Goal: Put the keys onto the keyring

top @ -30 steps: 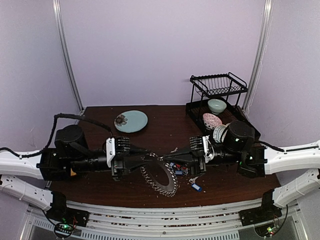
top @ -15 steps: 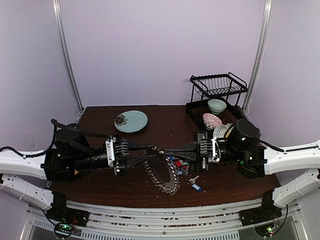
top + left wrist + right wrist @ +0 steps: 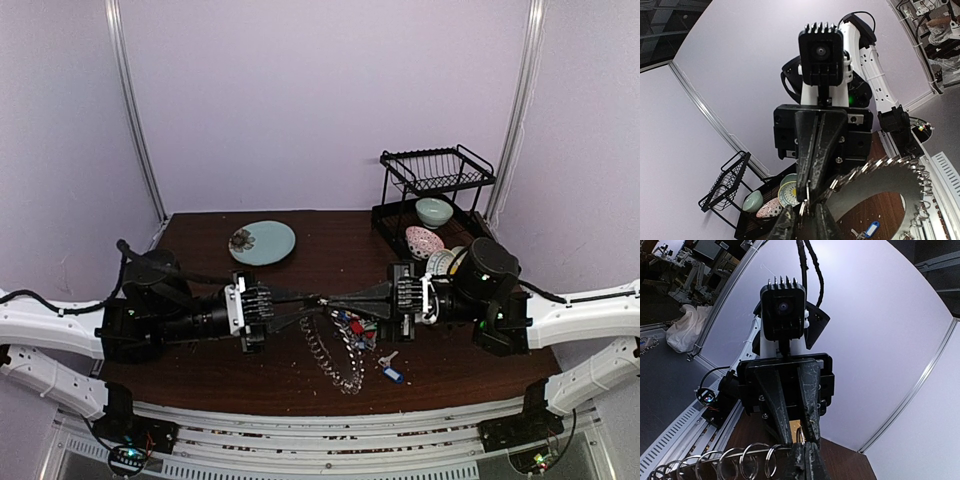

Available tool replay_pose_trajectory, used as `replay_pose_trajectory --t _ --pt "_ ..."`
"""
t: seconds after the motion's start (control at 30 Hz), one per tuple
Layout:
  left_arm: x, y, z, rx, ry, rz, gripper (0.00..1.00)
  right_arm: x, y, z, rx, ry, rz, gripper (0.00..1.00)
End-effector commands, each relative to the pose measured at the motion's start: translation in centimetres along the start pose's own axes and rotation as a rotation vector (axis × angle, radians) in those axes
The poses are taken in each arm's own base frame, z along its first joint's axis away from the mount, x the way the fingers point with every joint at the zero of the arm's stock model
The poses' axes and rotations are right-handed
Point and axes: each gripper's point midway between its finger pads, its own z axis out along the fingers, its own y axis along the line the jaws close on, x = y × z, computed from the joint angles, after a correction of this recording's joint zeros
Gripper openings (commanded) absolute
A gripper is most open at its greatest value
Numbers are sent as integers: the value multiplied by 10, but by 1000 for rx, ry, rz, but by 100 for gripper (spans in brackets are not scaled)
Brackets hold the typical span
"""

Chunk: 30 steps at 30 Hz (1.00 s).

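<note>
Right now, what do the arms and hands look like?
The left arm and right arm: white tubular links, bulky black joint housings, loose black cables. The left hand and right hand: black, white mounting plate, tapered fingers, finned black camera.

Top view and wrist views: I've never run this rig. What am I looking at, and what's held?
Two robot arms share a dark wooden table. The top view looks down from behind them; each wrist view looks from one wrist toward the other arm. The left gripper and right gripper meet atop the keyring, a large thin metal ring fringed with small silvery rings, hanging below them. The right looks shut on it; the left's grip is unclear. Loose keys with coloured plastic tags lie nearby; a pale blue plate and black wire dish rack sit behind.
</note>
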Motion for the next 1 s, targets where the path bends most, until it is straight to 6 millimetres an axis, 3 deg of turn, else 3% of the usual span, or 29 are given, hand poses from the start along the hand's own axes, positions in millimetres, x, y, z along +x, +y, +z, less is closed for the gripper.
replay_pose_trajectory --t 0.0,0.17,0.27,0.63,0.97 --pt "-14 10 3 -19 -43 3 12 -24 -14 0 51 -75 -26 0" --pt "-15 11 2 -24 -42 0 6 -22 -14 2 49 -75 -13 0" --pt "-15 11 1 -28 -41 -7 12 -25 -14 2 54 -88 0 0" --pt "-14 12 3 -33 -46 -38 17 -26 -22 3 92 -106 56 0" --pt "-16 13 3 -40 -56 -52 7 -19 -19 4 80 -82 73 0"
